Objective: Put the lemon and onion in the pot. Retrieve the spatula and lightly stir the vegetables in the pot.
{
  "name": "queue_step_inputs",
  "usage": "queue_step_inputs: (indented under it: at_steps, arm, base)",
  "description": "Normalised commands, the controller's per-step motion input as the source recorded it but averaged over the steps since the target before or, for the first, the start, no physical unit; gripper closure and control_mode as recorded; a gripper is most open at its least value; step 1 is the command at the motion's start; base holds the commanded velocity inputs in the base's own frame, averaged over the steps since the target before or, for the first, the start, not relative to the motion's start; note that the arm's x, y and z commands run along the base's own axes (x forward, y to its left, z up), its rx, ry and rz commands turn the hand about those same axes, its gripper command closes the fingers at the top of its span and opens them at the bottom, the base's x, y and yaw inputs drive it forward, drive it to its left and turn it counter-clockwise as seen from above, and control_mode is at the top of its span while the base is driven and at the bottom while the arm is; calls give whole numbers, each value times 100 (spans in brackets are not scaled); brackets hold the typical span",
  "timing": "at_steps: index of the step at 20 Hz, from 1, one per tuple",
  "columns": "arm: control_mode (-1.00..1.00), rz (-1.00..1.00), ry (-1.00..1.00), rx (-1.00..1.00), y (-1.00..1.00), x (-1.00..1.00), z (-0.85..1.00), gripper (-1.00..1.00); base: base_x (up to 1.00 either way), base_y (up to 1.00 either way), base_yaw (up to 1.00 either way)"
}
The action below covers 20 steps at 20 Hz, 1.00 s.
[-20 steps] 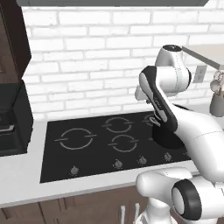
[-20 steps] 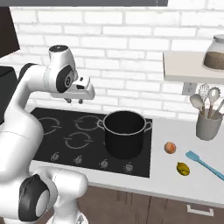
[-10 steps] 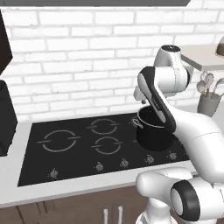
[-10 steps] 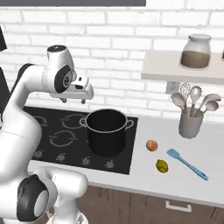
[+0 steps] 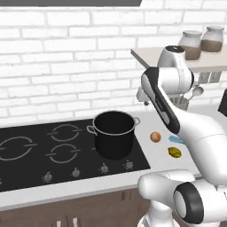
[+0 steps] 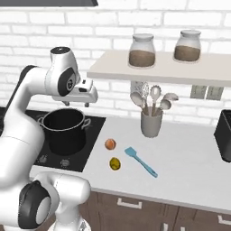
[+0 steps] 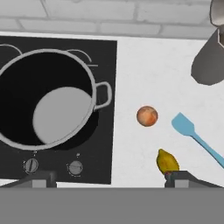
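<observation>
The black pot [image 5: 113,133] [image 6: 65,131] [image 7: 43,100] stands empty on the cooktop's right burner. On the white counter to its right lie the round orange-brown onion [image 5: 155,137] [image 6: 110,144] [image 7: 147,116], the yellow lemon [image 5: 174,152] [image 6: 115,164] [image 7: 167,161] and the light-blue spatula [image 5: 176,139] [image 6: 140,161] [image 7: 192,131]. My gripper [image 6: 77,103] [image 5: 142,101] [image 7: 111,178] hangs high above the pot's right rim and the counter's edge, pointing down. It is open, with nothing between its widely spread fingertips.
A grey utensil cup [image 6: 151,122] [image 7: 210,61] with spoons and a whisk stands behind the spatula. Above it a shelf [image 6: 158,72] carries two jars. A black appliance [image 6: 224,135] sits at the far right. The cooktop [image 5: 44,150] stretches left, along the brick wall.
The whole picture has shifted: the base has driven right along the counter, bringing the onion, lemon, spatula and shelf closer to centre. The arm keeps the same raised pose.
</observation>
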Motion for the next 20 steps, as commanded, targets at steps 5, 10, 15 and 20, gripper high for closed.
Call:
queue_step_inputs:
  at_steps: [5, 10, 15, 20]
  arm:
    - [100, 0, 0, 0, 0, 0, 0, -100]
    - [100, 0, 0, 0, 0, 0, 0, -100]
    - [-100, 0, 0, 2, -11, -1, 0, -100]
    - [-100, -1, 0, 3, -70, -27, -16, -100]
  base:
    - [49, -38, 0]
    - [72, -24, 0]
    - [28, -11, 0]
    - [0, 0, 0]
